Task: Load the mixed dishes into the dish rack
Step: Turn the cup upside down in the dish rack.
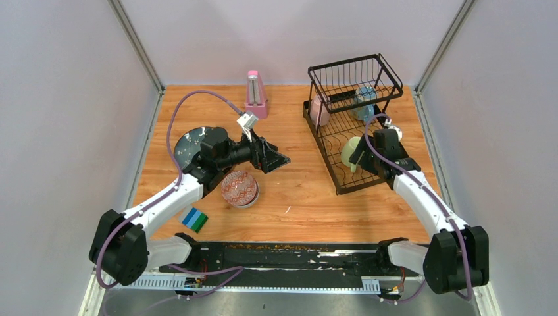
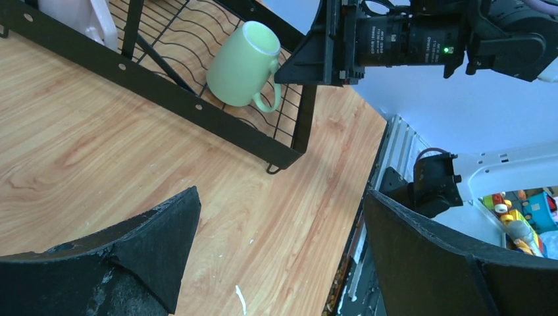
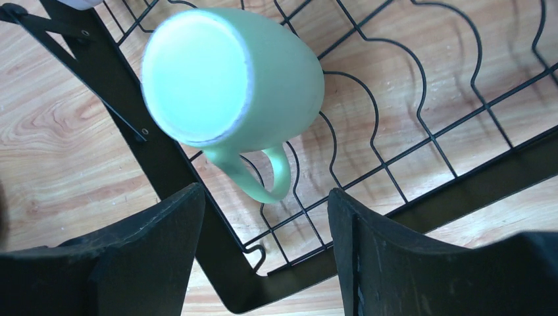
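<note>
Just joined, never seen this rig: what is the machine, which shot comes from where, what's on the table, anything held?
Two robot arms, left arm and right arm, bolted at the near edge of a table; each ends in a two-finger tool. The wide shot looks down from above and behind. The other two come from a camera on each wrist, so the dark wedges at the bottom are that arm's own fingers. On the table: a dish rack, a red-patterned bowl, a blue-grey plate partly under the left arm, a pink metronome, a striped block. In the rack, a pale green mug stands upside down; a pink-white mug sits further back. The left tool and right tool are open, holding nothing.
</note>
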You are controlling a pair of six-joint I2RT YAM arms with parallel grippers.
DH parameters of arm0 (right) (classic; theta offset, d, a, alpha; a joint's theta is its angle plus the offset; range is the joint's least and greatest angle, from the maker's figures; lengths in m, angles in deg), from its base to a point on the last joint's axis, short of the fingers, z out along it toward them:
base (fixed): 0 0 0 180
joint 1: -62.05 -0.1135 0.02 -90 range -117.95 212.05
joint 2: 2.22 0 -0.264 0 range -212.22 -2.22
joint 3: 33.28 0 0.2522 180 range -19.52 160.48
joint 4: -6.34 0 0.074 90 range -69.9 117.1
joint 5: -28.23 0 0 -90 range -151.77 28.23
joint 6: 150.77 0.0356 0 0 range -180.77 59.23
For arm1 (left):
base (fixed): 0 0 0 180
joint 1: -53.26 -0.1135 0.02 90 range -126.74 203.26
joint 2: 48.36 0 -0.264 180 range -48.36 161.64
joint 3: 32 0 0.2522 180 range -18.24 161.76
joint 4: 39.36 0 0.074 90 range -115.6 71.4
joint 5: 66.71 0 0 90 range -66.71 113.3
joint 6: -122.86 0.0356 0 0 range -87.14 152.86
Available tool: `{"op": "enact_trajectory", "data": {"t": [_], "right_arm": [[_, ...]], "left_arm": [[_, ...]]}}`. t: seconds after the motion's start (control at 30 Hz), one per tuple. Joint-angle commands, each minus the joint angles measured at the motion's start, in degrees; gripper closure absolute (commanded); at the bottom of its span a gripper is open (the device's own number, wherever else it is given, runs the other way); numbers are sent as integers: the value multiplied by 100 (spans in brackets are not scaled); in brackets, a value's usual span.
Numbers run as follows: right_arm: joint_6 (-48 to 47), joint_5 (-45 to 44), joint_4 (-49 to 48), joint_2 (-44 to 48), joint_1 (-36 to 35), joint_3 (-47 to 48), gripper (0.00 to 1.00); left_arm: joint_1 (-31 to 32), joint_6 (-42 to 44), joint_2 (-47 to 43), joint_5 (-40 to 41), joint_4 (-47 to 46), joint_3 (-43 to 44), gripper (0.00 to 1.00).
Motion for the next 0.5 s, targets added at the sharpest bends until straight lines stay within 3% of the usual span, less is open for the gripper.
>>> {"op": "enact_trajectory", "data": {"t": [0.0, 0.3, 0.47], "right_arm": [[403, 871, -761, 172, 364, -247, 32], [240, 1714, -1903, -99, 934, -507, 43], [-152, 1947, -3108, -408, 1060, -724, 50]], "left_arm": [[-27, 55, 20, -82, -27, 235, 0], [-29, 24, 48, -91, -16, 235, 0], [-27, -3, 50, -107, -5, 211, 0]]}}
